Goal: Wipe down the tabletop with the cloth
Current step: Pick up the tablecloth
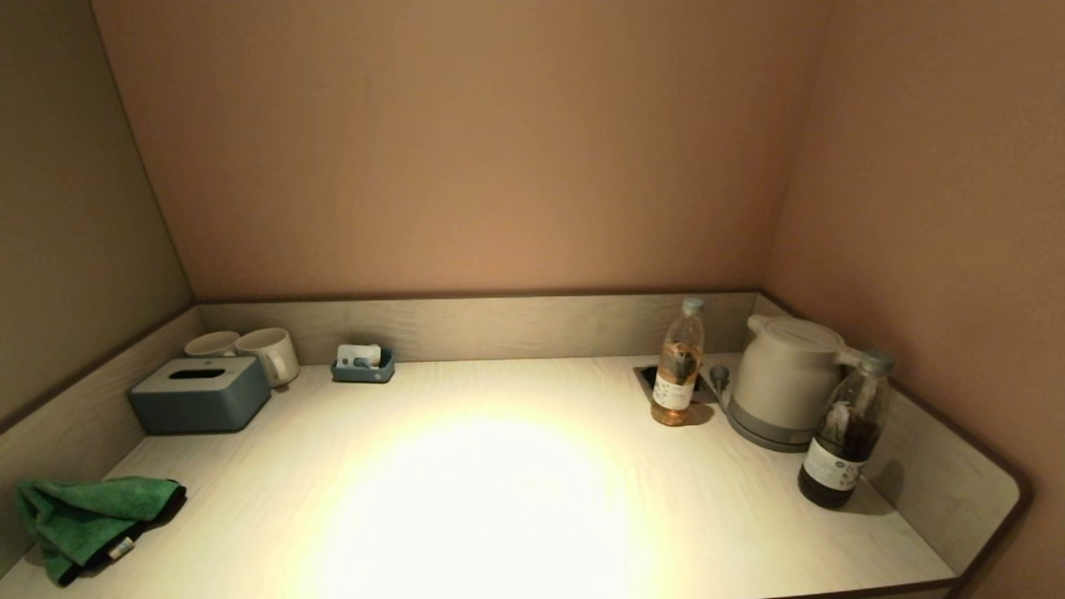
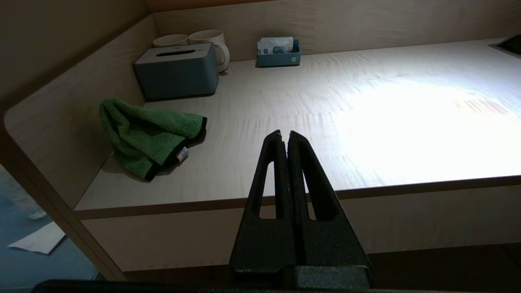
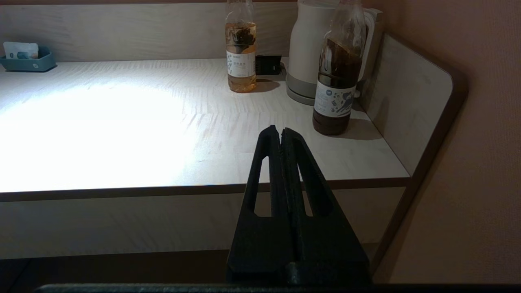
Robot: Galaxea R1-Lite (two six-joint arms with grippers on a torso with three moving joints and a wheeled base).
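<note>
A crumpled green cloth (image 1: 87,520) with a dark hem lies at the front left corner of the pale tabletop (image 1: 499,482), against the left side panel. It also shows in the left wrist view (image 2: 148,136). My left gripper (image 2: 284,134) is shut and empty, held in front of the table's front edge, to the right of the cloth and apart from it. My right gripper (image 3: 276,130) is shut and empty, held before the front edge near the right end. Neither arm shows in the head view.
A grey tissue box (image 1: 200,393), two white mugs (image 1: 268,353) and a small blue tray (image 1: 364,366) stand at the back left. A light-tea bottle (image 1: 678,363), a white kettle (image 1: 782,378) and a dark bottle (image 1: 842,445) stand at the right. Raised panels (image 1: 948,466) border three sides.
</note>
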